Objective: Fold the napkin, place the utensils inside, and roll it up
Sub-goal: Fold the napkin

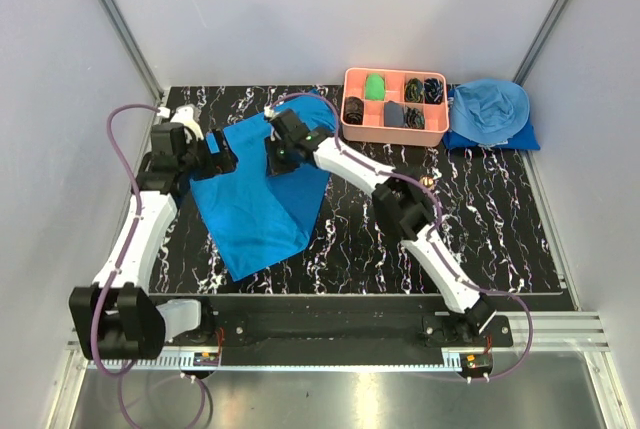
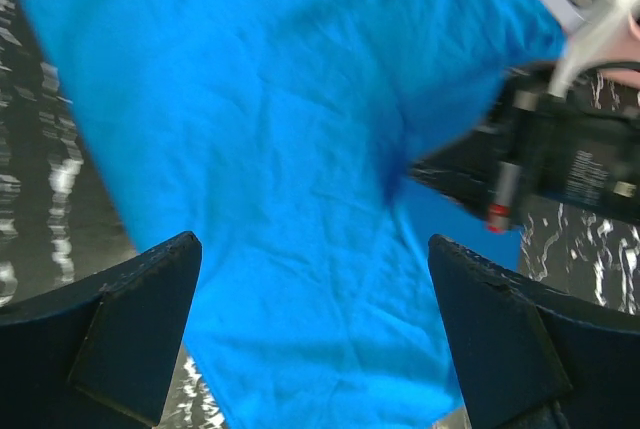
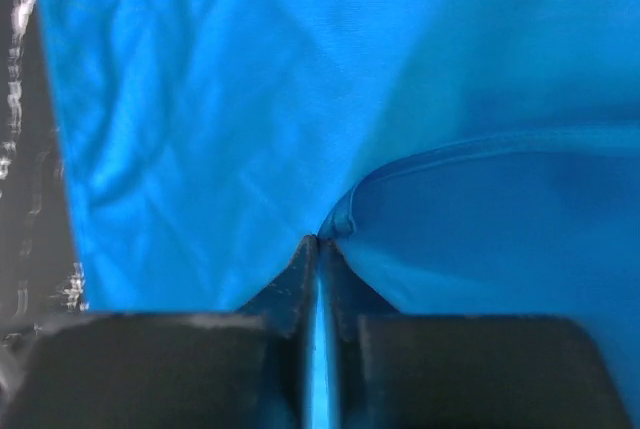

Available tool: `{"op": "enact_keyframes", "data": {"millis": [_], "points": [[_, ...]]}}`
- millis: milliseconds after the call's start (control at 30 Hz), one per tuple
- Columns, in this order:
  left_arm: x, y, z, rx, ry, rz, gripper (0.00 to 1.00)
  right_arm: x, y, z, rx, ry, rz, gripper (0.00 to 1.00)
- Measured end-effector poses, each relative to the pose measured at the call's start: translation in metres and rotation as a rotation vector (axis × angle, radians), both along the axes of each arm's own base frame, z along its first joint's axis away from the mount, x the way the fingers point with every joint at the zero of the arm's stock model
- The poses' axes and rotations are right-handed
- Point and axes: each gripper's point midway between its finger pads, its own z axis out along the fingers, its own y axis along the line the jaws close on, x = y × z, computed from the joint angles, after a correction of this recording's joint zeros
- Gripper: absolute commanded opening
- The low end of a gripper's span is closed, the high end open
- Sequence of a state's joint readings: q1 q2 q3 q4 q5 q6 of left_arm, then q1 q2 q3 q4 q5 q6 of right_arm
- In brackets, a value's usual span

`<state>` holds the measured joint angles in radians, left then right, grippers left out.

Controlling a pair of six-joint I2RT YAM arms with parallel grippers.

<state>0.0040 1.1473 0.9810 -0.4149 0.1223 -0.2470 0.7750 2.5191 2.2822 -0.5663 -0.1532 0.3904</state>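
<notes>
The royal-blue napkin [image 1: 260, 219] lies spread on the black marble table, its right part folded over toward the middle. My right gripper [image 1: 281, 155] is shut on the napkin's hem near the middle. In the right wrist view the pinched fingertips [image 3: 318, 245] hold a curled fold of the napkin [image 3: 200, 99]. My left gripper [image 1: 222, 159] hovers over the napkin's left far corner, open. In the left wrist view its wide-apart fingers [image 2: 150, 299] frame the napkin [image 2: 280, 199] with nothing between them, and the right gripper [image 2: 560, 159] shows at the right. The utensils are mostly hidden from view.
A pink compartment tray [image 1: 395, 72] with small dark and green items stands at the back. A paler sky-blue heap of cloth [image 1: 490, 109] lies to its right. The marble table [image 1: 490, 229] ends at a metal rail near the arm bases.
</notes>
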Motion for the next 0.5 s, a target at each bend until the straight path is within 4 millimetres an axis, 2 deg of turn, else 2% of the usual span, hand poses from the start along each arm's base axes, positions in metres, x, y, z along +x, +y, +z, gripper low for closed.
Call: {"op": "enact_keyframes", "data": {"millis": [33, 100, 233, 367, 433, 500], "points": [[0.002, -0.004, -0.008, -0.021, 0.026, -0.018, 0.99, -0.002, 0.008, -0.003, 0.018, 0.013, 0.015, 0.36], [0.007, -0.009, -0.022, -0.056, 0.061, -0.038, 0.99, -0.007, 0.013, -0.008, 0.027, 0.032, 0.038, 0.49], [0.016, -0.02, -0.045, -0.141, 0.122, -0.057, 0.93, -0.009, 0.001, -0.004, 0.004, 0.025, 0.038, 0.51], [0.032, -0.032, -0.072, -0.215, 0.179, -0.058, 0.82, -0.02, -0.048, 0.014, -0.034, 0.034, -0.003, 0.51], [0.036, -0.042, -0.09, -0.224, 0.218, -0.068, 0.77, -0.022, -0.084, 0.031, -0.027, 0.03, -0.051, 0.51], [0.04, -0.059, -0.109, -0.224, 0.265, -0.101, 0.71, -0.019, -0.131, 0.053, -0.012, 0.015, -0.123, 0.52]]}}
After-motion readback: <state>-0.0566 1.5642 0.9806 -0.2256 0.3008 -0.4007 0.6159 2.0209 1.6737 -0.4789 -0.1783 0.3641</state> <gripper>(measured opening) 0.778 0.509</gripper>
